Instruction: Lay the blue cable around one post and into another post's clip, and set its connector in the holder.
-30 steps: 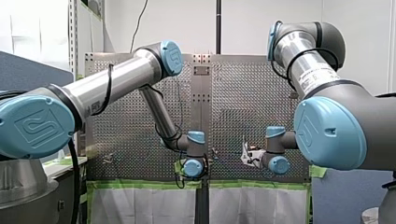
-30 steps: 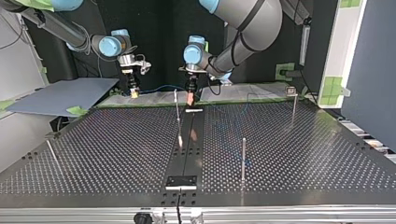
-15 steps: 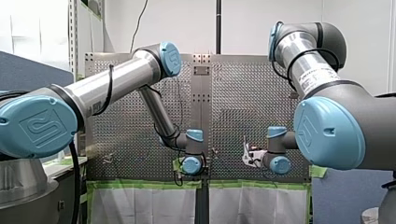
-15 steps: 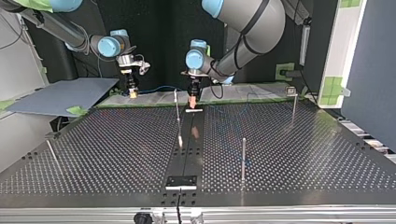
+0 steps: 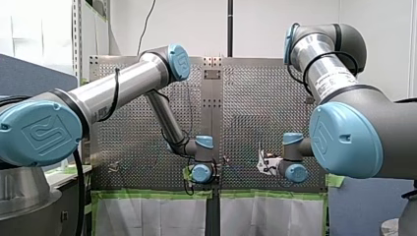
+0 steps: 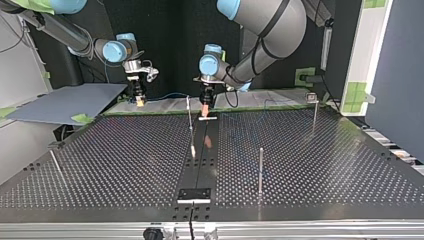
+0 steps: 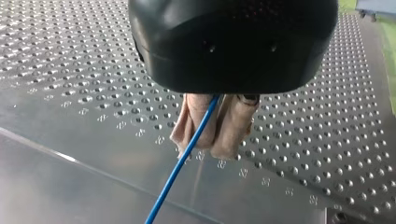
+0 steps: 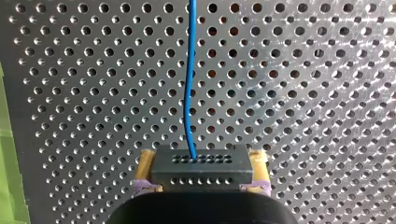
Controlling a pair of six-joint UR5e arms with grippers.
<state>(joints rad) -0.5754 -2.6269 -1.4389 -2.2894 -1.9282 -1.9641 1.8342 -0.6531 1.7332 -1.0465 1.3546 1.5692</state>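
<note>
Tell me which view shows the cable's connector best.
Right wrist view: the connector sits clamped between my right gripper's yellow pads, blue cable entering its holed face. Top view shows only a speck at that gripper; front view cannot resolve it; left wrist view shows cable only.

Front, top views oppose across table (image 6: 125, 165); wrist views close above.

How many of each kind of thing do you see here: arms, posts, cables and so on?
Robot arms: 2
Metal posts: 4
Blue cable: 1
Black connector: 1
Total: 8
</note>
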